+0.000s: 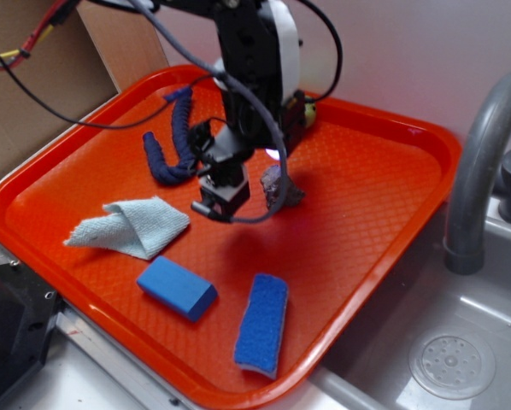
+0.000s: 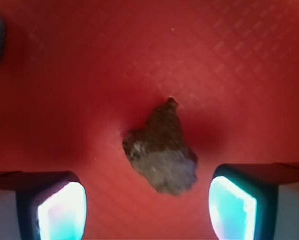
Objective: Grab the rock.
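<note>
Hovering over the rock [image 2: 162,152] on the red tray [image 1: 367,213]
Gripper [image 2: 147,210] jaws are apart with nothing held; in the wrist view the rock lies between the fingers [image 2: 62,210], its point toward 12 o'clock

Tray [image 1: 392,222] sits on counter, sink basin [image 1: 461,342] just to its right with faucet [image 1: 482,171] at the tray's right edge. On tray: rock [image 1: 281,188] near centre, gripper [image 1: 273,175] above it with rock [image 2: 162,150] between the spread fingers [image 2: 62,210]; rope [image 1: 172,141] lies left of rock, cloth [image 1: 132,224] in front of rope. Block [image 1: 177,287] and sponge [image 1: 262,323] lie side by side near the front rim, block on the left.
</note>
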Robot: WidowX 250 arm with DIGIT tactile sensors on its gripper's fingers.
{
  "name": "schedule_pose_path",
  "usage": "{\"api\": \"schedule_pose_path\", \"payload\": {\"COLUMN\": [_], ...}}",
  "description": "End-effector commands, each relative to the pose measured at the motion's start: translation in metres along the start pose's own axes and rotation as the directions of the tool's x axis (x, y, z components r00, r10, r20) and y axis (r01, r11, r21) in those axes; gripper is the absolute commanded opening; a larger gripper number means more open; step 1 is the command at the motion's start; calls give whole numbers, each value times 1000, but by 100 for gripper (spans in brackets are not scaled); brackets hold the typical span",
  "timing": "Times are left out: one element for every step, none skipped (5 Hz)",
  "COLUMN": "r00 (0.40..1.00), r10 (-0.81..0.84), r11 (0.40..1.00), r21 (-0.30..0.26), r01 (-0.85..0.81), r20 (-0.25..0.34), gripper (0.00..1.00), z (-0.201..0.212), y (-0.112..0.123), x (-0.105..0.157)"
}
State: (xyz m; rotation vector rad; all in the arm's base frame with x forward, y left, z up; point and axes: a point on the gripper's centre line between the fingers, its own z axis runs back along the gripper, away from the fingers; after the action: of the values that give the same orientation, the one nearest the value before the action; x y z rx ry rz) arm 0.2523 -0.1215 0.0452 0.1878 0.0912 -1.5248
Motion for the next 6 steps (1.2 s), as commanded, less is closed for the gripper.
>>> {"api": "schedule_pose_path", "payload": {"r00": [961,947,924,854,706,514], "r10": [186,234,325,504,703,857], "r11": [980,968,941,860,700,509], "r21": [34,34,33,15,96,88], "r01": [-197,-247,-338,-510,-708,-856], "r20": [203,218,204,129,83,43], "gripper": [0,0,0,0,0,0], "z": [-4,-9,-5,25,70,118], "y": [-6,-2,0,4,-4,-14], "x": [11,13,4,-15,-45,-67]}}
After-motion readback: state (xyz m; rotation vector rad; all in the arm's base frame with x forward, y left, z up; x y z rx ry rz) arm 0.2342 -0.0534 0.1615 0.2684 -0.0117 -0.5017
